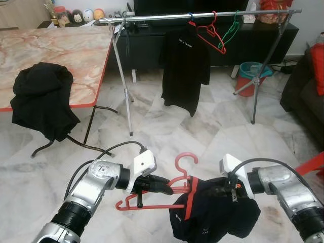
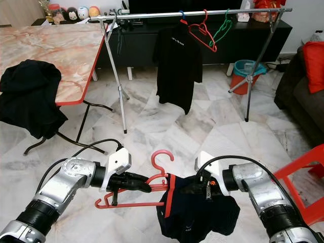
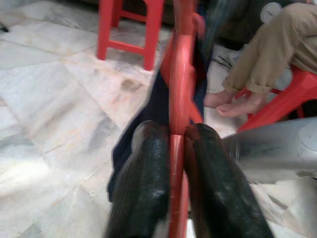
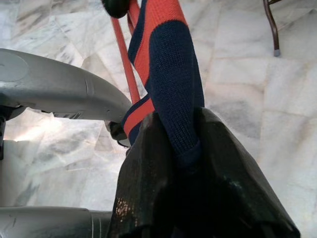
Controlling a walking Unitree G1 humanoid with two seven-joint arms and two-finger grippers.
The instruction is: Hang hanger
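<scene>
Two grippers: our left (image 1: 164,186) pinches the hanger (image 1: 152,200); our right (image 1: 215,192) clamps the shirt (image 1: 212,215).

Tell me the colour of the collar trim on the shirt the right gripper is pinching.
Navy collar trim with orange-red stripes, clearest in the right wrist view.

Glossy plastic hanger (image 1: 152,197) (ribbed knit collar (image 4: 168,74))

Several hangers (image 1: 157,195), two hands (image 1: 162,186).
</scene>
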